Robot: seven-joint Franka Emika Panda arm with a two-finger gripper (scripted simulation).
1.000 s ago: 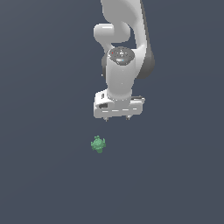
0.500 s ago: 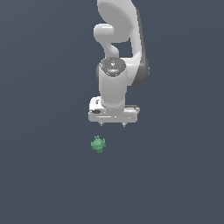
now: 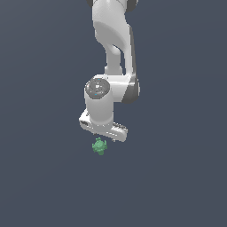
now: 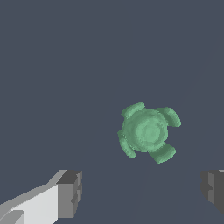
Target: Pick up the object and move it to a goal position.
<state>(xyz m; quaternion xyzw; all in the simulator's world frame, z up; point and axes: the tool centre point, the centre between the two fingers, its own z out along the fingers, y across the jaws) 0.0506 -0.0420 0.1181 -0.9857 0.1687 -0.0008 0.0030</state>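
1. Though it hovers low, the claw (image 4: 141,192) is spread wide and holds nothing, its dark fingertips (image 4: 70,194) well apart.
2. Beyond them the green object (image 4: 148,131) lies on the grey desk (image 4: 65,65), just below the claw (image 3: 106,135) in the exterior view.
3. It looks light, stiff and knobbly; pinching across its round core, between lobes, seems safest.

Object (image 3: 99,146) was mint-to-mid green w/ paler centre and darker lobes. Arm (image 3: 113,44) was glossy white w/ dark grey joint cap and black elbow section. Fingers (image 4: 70,192) were white w/ dark grey pads. Worktop (image 3: 186,177) was uniform slate blue-grey, no pattern.
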